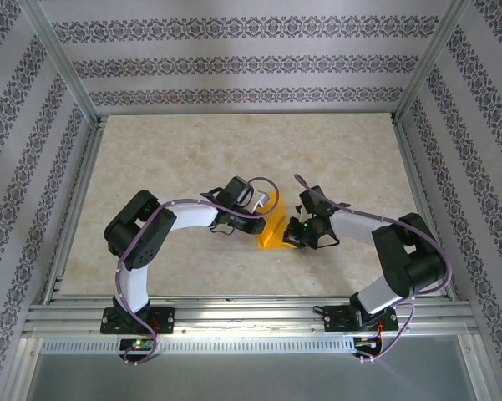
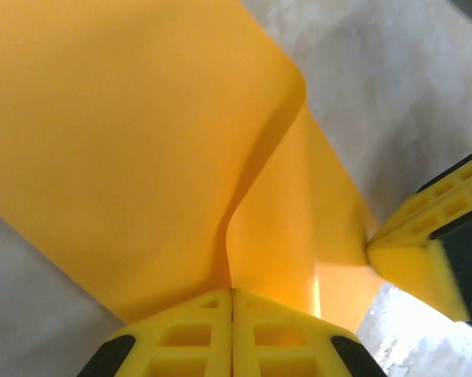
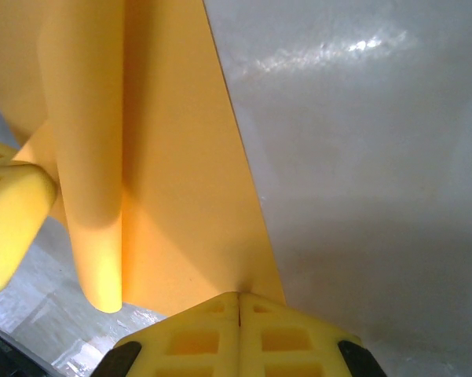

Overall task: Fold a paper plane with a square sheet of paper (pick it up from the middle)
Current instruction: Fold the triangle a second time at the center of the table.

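The square sheet of paper (image 1: 274,231) is bright orange and sits bent at the table's middle, held between both arms. My left gripper (image 1: 262,219) is shut on one edge of it; in the left wrist view the paper (image 2: 126,141) curves up from the closed yellow fingertips (image 2: 232,292), with a fold running up the middle. My right gripper (image 1: 294,236) is shut on the opposite edge. In the right wrist view the sheet (image 3: 181,204) rises from the closed tips (image 3: 239,297), one flap rolled over at the left. The other arm's yellow finger (image 2: 424,251) touches the paper's left side.
The beige marbled tabletop (image 1: 167,159) lies open around the paper. Patterned walls and an aluminium frame (image 1: 58,67) enclose the table. Purple cables (image 1: 359,219) loop off both arms.
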`<action>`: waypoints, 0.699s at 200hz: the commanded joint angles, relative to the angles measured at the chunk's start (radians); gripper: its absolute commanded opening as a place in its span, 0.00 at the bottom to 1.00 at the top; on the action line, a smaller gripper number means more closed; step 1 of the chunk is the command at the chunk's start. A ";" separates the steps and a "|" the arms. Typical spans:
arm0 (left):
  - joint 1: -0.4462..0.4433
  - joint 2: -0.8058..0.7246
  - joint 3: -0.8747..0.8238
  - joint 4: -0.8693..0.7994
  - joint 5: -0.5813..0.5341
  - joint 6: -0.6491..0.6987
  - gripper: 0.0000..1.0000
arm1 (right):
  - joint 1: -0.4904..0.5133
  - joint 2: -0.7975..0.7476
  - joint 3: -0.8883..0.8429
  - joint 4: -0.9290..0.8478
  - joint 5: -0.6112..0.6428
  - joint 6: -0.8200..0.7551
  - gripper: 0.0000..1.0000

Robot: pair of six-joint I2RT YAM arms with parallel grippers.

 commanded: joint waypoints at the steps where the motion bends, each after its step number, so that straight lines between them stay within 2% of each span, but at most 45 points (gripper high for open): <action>1: 0.013 0.007 0.030 -0.045 -0.021 0.047 0.06 | 0.012 0.018 0.010 -0.044 0.032 -0.017 0.02; 84: 0.014 0.021 0.057 -0.069 0.009 0.051 0.06 | 0.066 0.001 0.078 0.026 -0.044 0.013 0.06; 140: 0.014 0.018 0.062 -0.087 0.010 0.051 0.06 | 0.070 0.078 0.089 -0.008 0.015 0.004 0.05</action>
